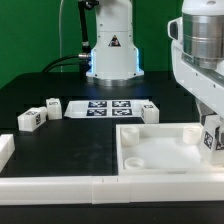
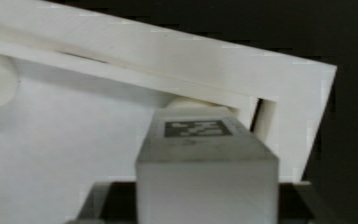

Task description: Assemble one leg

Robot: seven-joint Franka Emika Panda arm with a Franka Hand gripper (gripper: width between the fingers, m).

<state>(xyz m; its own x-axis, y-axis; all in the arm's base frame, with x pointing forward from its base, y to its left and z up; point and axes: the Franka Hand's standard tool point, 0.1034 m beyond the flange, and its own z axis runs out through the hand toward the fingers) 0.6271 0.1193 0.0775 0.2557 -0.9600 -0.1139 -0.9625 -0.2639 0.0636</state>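
Note:
My gripper (image 1: pixel 212 128) is at the exterior view's right edge, shut on a leg (image 1: pixel 212 138), a small white block with a black-and-white marker. It holds the leg upright over the near right corner of the large white panel (image 1: pixel 160 152). In the wrist view the leg (image 2: pixel 202 160) fills the middle between the dark jaws of the gripper (image 2: pixel 202 208), with its marker face toward the camera. The leg's far end is by the panel's rimmed corner (image 2: pixel 282 85). I cannot tell whether leg and panel touch. Three more legs lie on the table (image 1: pixel 30 118), (image 1: pixel 51 107), (image 1: pixel 150 113).
The marker board (image 1: pixel 110 108) lies flat behind the panel. Long white border bars run along the table's front (image 1: pixel 60 186) and at the exterior view's left edge (image 1: pixel 5 150). The robot base (image 1: pixel 112 50) stands at the back.

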